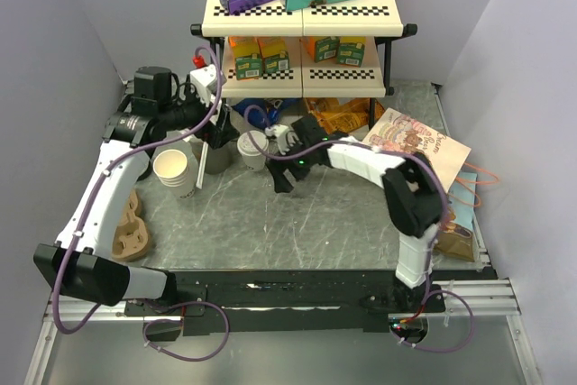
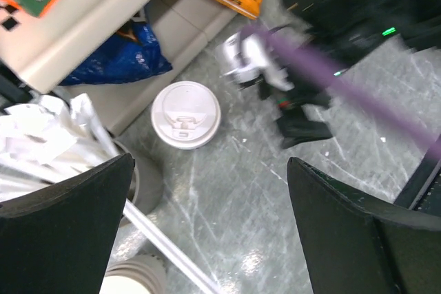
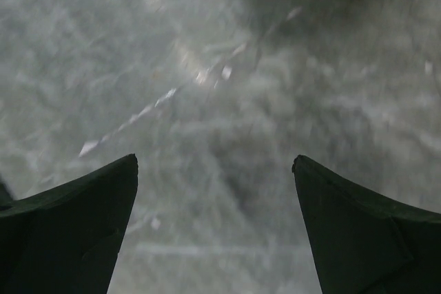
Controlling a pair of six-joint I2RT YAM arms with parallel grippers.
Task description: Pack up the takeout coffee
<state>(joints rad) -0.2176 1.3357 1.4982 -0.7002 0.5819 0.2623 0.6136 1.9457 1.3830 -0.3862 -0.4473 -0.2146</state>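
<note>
At the far left of the desk (image 1: 297, 223), well left of the grey cup (image 1: 216, 158) and nearer the arm bases, a brown carrier (image 1: 126, 233) lay partly under the left arm.

The cup (image 1: 174, 169) — white, open-mouthed, cream-tan inside — stood upright on the desk just left of the grey cup. No finger touched it. In the left wrist view only its rim showed, at the bottom edge.

The grey cup itself stood upright, stuffed with white sticks. The left hand (image 2: 210, 163) hung above the desk just right of the grey cup, its fingers spread wide with nothing held between them. The fingers were well above the height of the grey cup.

Just right of the grey cup was a round grey-white lid (image 1: 253, 142), lying flat on top of a white cup-shaped body. Whether it was pressed on tight could not be told.

Farther right of the grey cup, beyond the lid, the right hand (image 3: 215, 160) pointed down at the desk. Its fingers were spread wide and gripped nothing — the blurred wrist view showed only marbled desk between them.

Behind the grey cup stood a shelf (image 1: 261, 24) loaded with boxes. Far to its right, a printed paper bag (image 1: 419, 142) lay at the desk's edge.
</note>
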